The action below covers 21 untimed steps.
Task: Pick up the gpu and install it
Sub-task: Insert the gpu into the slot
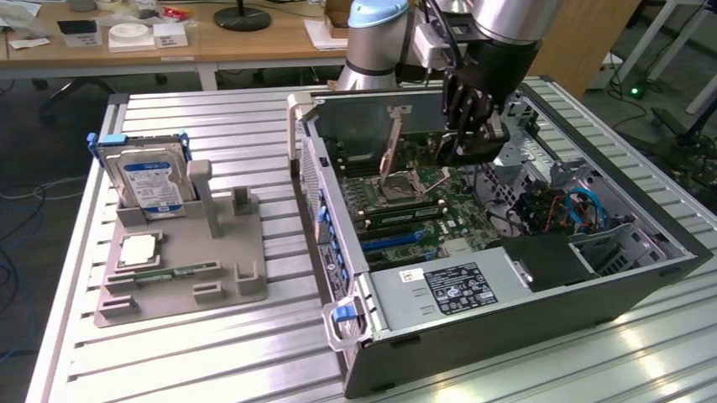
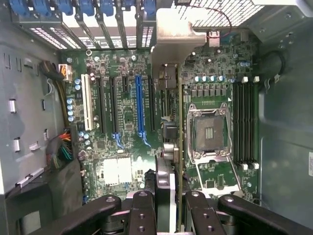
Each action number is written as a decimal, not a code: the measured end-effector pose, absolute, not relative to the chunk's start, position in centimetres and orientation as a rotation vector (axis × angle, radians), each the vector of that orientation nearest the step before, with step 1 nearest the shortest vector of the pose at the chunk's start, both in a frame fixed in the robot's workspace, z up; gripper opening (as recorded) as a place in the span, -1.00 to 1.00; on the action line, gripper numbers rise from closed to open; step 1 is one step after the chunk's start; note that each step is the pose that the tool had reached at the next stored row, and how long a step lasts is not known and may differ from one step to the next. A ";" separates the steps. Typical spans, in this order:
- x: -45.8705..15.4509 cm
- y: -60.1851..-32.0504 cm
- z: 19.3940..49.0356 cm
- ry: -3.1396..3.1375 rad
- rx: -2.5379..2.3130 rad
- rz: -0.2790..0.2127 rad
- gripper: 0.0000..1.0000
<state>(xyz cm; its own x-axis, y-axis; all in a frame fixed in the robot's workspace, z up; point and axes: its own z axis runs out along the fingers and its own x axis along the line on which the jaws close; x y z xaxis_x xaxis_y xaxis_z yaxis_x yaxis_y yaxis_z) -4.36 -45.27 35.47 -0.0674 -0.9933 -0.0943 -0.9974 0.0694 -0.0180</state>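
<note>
My gripper (image 2: 168,211) is shut on the gpu (image 2: 168,161), which I see edge-on as a thin card running from between my fingers (image 2: 142,210) out to its silvery metal bracket (image 2: 172,41). The card hangs inside the open computer case (image 1: 627,290), above the green motherboard (image 2: 122,142). It lies between the black expansion slots and the open CPU socket (image 2: 210,132), a little aside from the long blue slot (image 2: 139,105). In the exterior view my gripper (image 1: 468,149) reaches down into the case near its back wall and hides most of the card.
A grey holder tray (image 1: 241,285) on the exterior view's left carries a hard drive (image 1: 151,180), a CPU chip (image 1: 137,249) and a green memory stick (image 1: 180,270). The power supply (image 1: 448,290), cables (image 1: 560,210) and case walls surround the motherboard.
</note>
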 end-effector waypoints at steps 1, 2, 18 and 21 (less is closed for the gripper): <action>-4.4 -45.3 35.4 2.236 -2.088 0.079 -0.44; -4.5 -45.3 35.3 2.237 -2.089 0.080 -0.44; -5.4 -46.4 34.6 2.222 -2.115 0.082 -0.44; -5.5 -46.4 34.1 2.193 -2.150 0.088 -0.44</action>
<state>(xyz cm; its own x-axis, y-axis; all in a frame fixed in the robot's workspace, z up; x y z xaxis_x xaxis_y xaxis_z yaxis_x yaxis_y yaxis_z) -5.45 -46.36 34.09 -0.0195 -0.9958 -0.0892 -0.9998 0.0202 -0.0075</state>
